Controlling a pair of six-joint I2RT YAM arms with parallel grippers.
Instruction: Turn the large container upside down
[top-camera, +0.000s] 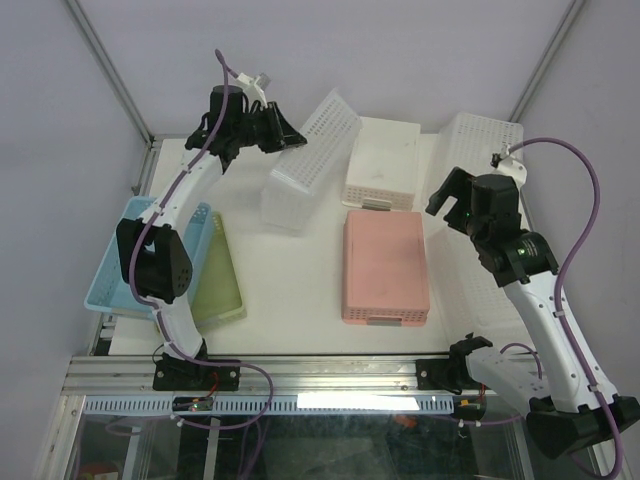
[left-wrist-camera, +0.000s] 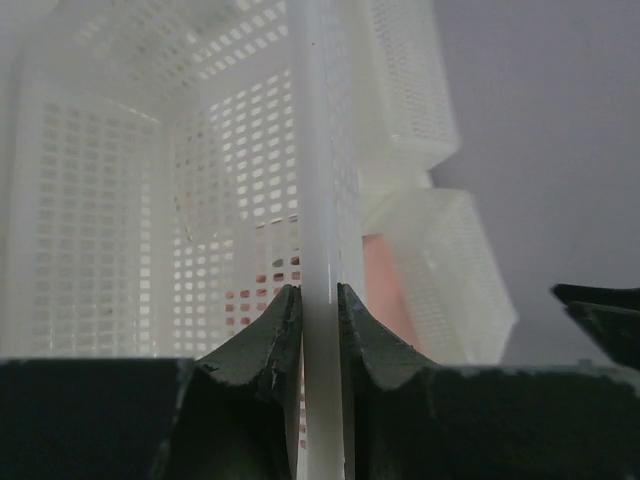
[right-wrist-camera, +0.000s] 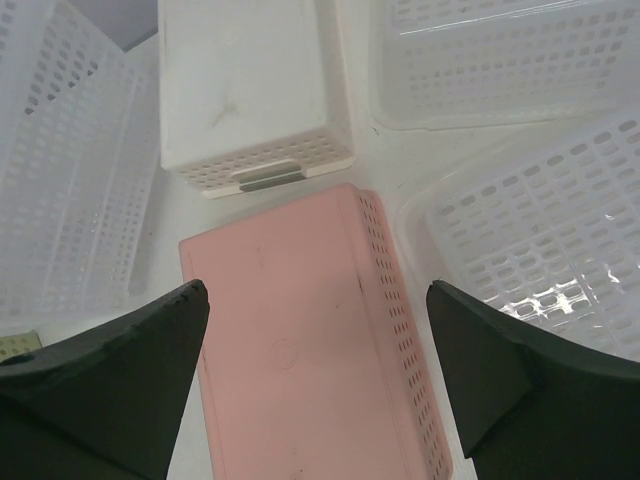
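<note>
left claw (left-wrist-camera: 320, 300) clenched on thin rim of large bin (top-camera: 300, 165) | bin tilted up, far centre-left | white bin (top-camera: 383, 160) just right | right claw (right-wrist-camera: 318, 292) released over pink bin (right-wrist-camera: 300, 350) | we fear rim slipping from our thin pinch, or bin striking white bin

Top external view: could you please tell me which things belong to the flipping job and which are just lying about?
In the job: large white container, left claw clamped on its rim.
Lying about: pink basket, small white basket, blue basket, green basket, white baskets at right.
</note>
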